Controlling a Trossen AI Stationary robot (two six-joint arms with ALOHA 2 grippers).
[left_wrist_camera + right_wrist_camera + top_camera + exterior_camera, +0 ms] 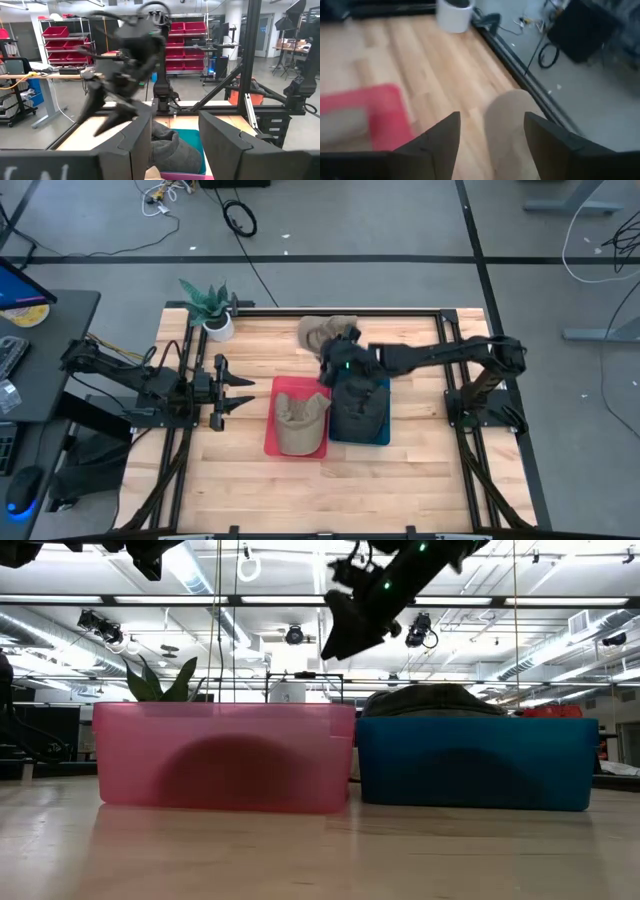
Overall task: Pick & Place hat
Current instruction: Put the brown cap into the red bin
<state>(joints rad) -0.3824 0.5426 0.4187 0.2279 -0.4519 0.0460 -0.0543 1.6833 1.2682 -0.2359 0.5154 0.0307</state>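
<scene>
A tan hat [318, 332] lies on the bare wood near the table's far edge. My right gripper [325, 370] hangs open above the table, between this hat and the bins, holding nothing. In the right wrist view the tan hat [512, 125] shows beyond the open fingers of my right gripper [491, 117]. A second tan hat [300, 425] sits in the red bin [272, 430]. A dark hat [360, 405] fills the blue bin [383, 438]. My left gripper [248, 391] waits open, left of the red bin.
The red bin [225, 755] and blue bin [475, 765] stand side by side mid-table, and the dark hat [435, 700] bulges above the blue rim. A potted plant [210, 305] stands at the far left corner. Bare wood lies on the near side of the bins.
</scene>
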